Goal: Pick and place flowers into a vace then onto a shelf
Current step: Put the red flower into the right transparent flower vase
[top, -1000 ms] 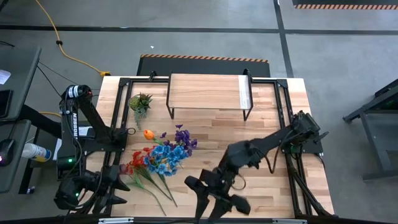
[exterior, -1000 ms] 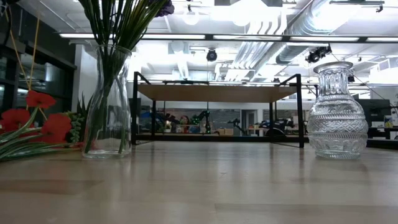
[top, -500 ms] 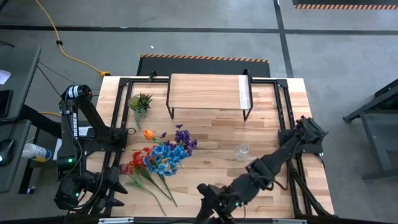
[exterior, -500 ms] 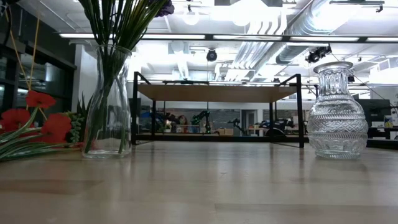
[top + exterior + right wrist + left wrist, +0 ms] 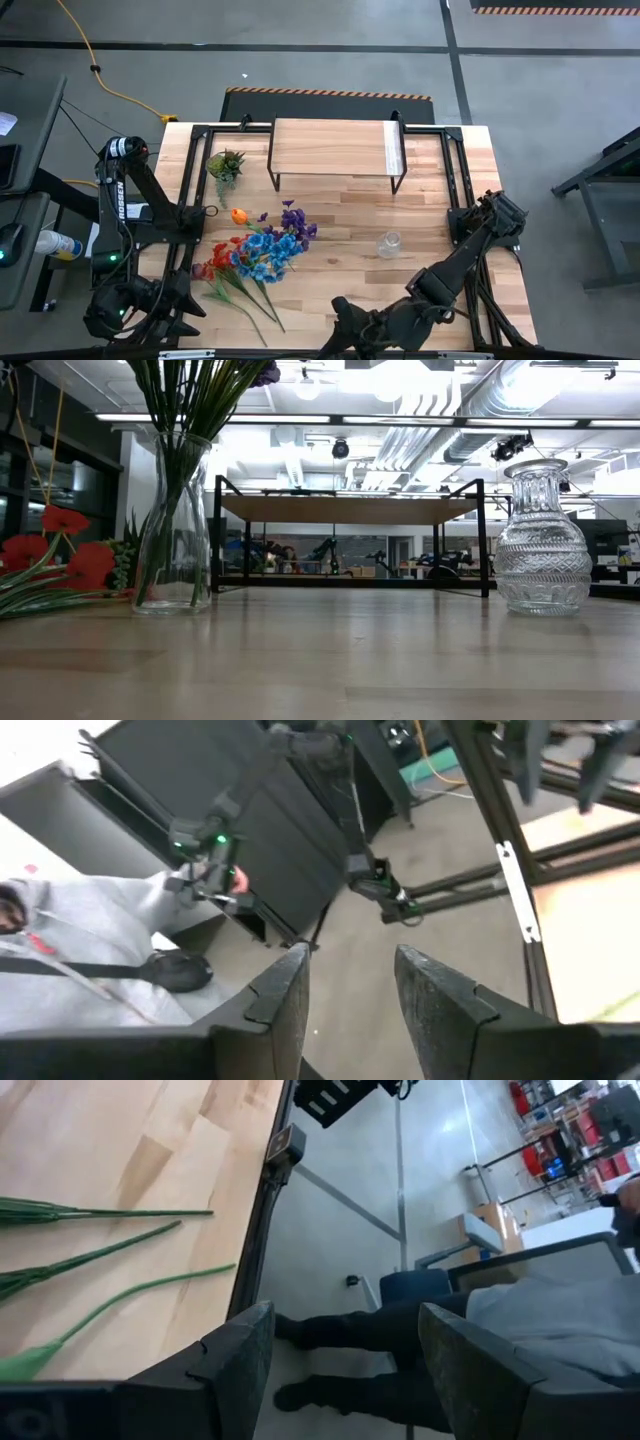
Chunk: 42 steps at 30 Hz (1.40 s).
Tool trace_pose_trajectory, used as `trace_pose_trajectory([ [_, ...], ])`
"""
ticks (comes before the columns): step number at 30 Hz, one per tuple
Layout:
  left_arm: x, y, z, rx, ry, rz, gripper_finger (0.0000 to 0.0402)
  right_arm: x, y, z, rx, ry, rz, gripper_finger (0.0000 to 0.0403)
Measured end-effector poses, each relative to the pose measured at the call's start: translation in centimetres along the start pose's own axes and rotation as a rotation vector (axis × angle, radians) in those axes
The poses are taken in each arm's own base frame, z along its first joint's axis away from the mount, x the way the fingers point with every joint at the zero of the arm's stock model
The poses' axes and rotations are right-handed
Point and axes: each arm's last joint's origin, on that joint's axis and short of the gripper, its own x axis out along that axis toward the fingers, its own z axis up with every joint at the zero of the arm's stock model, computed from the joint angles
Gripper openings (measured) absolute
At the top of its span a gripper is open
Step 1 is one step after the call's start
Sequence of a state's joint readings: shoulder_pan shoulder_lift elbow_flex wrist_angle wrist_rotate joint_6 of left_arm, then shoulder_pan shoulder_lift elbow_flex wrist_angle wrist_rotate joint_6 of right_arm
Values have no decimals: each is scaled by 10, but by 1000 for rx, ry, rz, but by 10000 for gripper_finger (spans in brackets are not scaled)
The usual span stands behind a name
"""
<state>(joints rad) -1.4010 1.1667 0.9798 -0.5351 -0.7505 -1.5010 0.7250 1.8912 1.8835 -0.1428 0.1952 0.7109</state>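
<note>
Meanwhile flowers (image 5: 255, 255) are lying left of centre, with the left tool (image 5: 345, 1350) gaping empty at lower left and the right tool (image 5: 350, 995) part-open, empty, at bottom centre

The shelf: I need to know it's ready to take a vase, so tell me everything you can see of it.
The shelf is a low rectangular board of light wood on thin black metal legs, like a small bench. It stands upright at the far edge of the table, midway across. Nothing rests on its top, and nothing touches it. In the low view the space under it is open.
</note>
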Motion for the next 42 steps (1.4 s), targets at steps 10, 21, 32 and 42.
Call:
trace_pose_trajectory([
  [10, 13, 1, -13, 17, 6, 37, 280, -1, -2, -6, 57, 41, -36, 140],
  [21, 48, 11, -45, -151, 3, 164, 280, 0, -6, -2, 30, 34, -45, 140],
  [32, 69, 24, -48, -493, 1, 308, 280, 3, -16, 7, -55, 24, -58, 140],
  [42, 90, 38, -18, -650, -9, 462, 280, 5, -26, 21, -205, -29, -61, 140],
])
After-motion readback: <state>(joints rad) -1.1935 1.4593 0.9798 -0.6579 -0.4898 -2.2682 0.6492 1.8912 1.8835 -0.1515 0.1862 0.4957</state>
